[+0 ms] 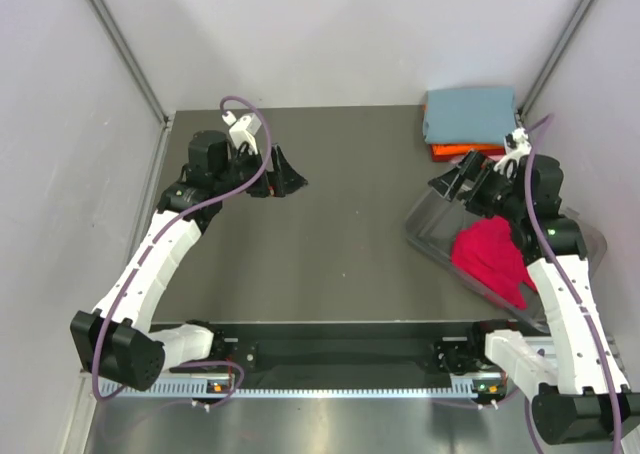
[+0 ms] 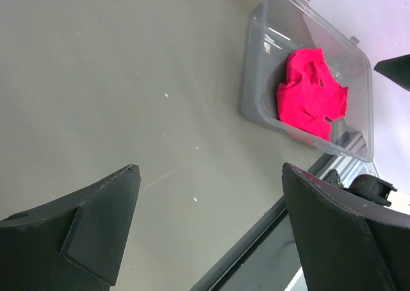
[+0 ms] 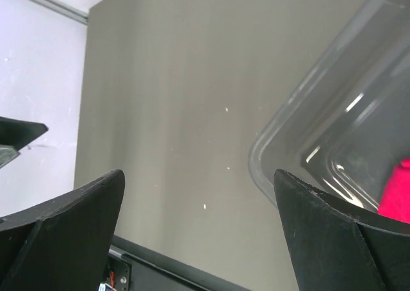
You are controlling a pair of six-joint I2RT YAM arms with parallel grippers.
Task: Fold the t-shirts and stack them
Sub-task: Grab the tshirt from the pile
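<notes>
A crimson red t-shirt (image 1: 490,257) lies crumpled inside the clear plastic tub (image 1: 428,236) at the right; the left wrist view shows the same shirt (image 2: 311,93) bunched in the tub (image 2: 255,79). At the back right a dusty blue-grey t-shirt (image 1: 468,116) lies folded on top of an orange one (image 1: 452,153). My left gripper (image 1: 280,179) hangs open over the bare table at the back left, nothing between its fingers (image 2: 210,169). My right gripper (image 1: 458,182) is open and empty beside the tub's far corner (image 3: 197,174), the red shirt (image 3: 397,190) at its right edge.
The tub's rounded rim (image 3: 288,124) sits just right of my right fingers. White walls close off the table (image 1: 340,224) on three sides. The black rail (image 1: 340,352) carrying both arm bases runs along the near edge.
</notes>
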